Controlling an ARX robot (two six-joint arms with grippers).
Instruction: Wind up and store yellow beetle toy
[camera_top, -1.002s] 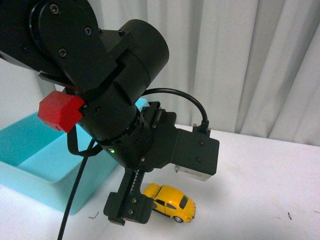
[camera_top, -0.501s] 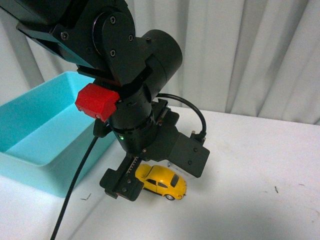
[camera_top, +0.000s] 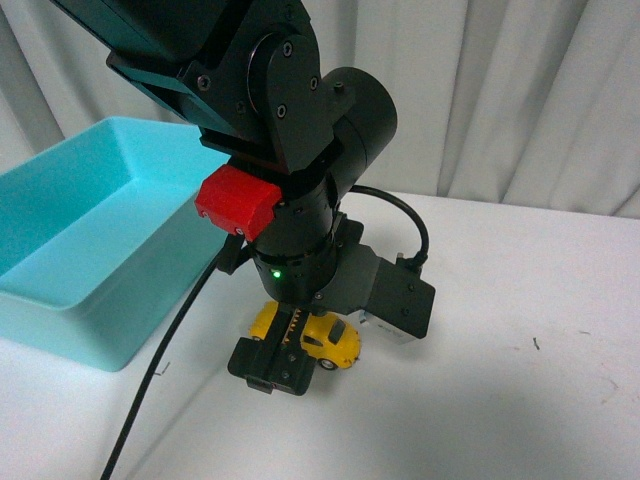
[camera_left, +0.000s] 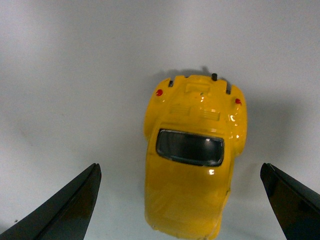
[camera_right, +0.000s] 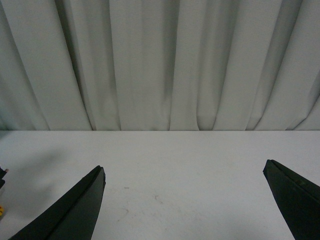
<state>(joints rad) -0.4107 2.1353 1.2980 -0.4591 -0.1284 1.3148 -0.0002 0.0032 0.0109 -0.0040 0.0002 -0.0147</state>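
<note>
The yellow beetle toy (camera_top: 322, 340) stands on the white table, partly covered by my left arm in the front view. In the left wrist view the yellow beetle toy (camera_left: 192, 160) lies between the two black fingers, its dark rear window and red tail lights showing. My left gripper (camera_left: 180, 172) is open, straddling the car with a wide gap on each side, touching nothing. My right gripper (camera_right: 184, 172) is open over bare table, facing the curtain, with nothing between its fingers.
A light blue bin (camera_top: 85, 262) stands at the left of the table, close to the left arm. A black cable (camera_top: 165, 370) hangs from that arm. Grey curtains (camera_right: 160, 65) close off the back. White table (camera_top: 520, 380) extends to the right.
My left arm has swung and lowered over the toy car, so the gripper now straddles it. The view shifted, and the blue bin appears further left.
</note>
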